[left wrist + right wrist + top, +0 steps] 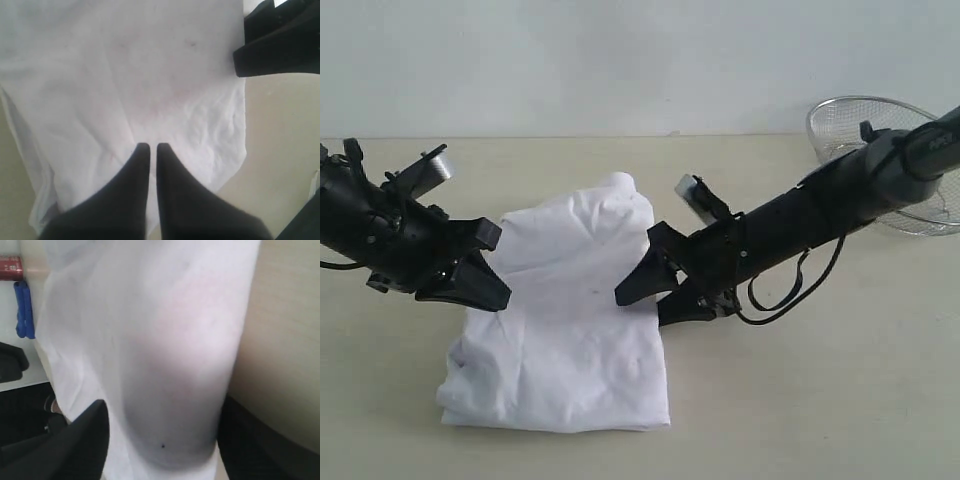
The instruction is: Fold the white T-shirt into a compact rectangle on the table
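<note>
white t-shirt (565, 330) lies rumpled and partly folded on the table (820, 400), between the two grippers. left gripper (500, 298): jaws pressed together, no cloth seen pinched, shirt spreads out ahead of the tips. right gripper (640, 308): jaws spread wide, shirt cloth runs between them, contact unclear. wire basket (880, 130) far behind the right jaws, well apart from the shirt.

The white T-shirt (565, 345) is soft, creased matt cloth on a smooth matt beige desk (820, 400); the far-right basket (840, 125) is shiny wire-mesh metal.
</note>
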### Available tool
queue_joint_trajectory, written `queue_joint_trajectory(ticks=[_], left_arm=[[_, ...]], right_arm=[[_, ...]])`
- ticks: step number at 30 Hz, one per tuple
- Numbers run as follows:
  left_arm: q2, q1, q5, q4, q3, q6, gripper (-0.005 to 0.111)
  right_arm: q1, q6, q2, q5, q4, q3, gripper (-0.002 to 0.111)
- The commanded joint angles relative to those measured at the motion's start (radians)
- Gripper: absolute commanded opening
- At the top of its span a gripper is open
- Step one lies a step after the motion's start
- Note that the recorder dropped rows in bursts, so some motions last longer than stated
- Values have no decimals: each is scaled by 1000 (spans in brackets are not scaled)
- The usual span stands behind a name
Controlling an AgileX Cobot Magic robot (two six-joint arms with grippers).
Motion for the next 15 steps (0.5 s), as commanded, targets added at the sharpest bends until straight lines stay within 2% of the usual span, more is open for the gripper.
queue_joint_trajectory(ticks=[1, 4, 6, 9, 12, 15], left_arm=[[-8, -3, 4, -2, -3, 8, 5], [-8, -3, -3, 1, -3, 8, 5], [-8, -3, -5, 1, -3, 8, 5], [-8, -3, -11, 1, -3, 8, 5], [-8, -3, -11, 1, -3, 8, 5], [-8, -3, -9, 3, -3, 8, 5]], right_arm=[[27, -46, 43, -26, 47, 5, 56], [32, -66, 43, -28, 77, 5, 54], [32, -66, 43, -30, 92, 5, 49], [32, -70, 43, -37, 99, 5, 29], [32, -91, 43, -39, 99, 5, 2], [32, -109, 43, -50, 99, 5, 0]])
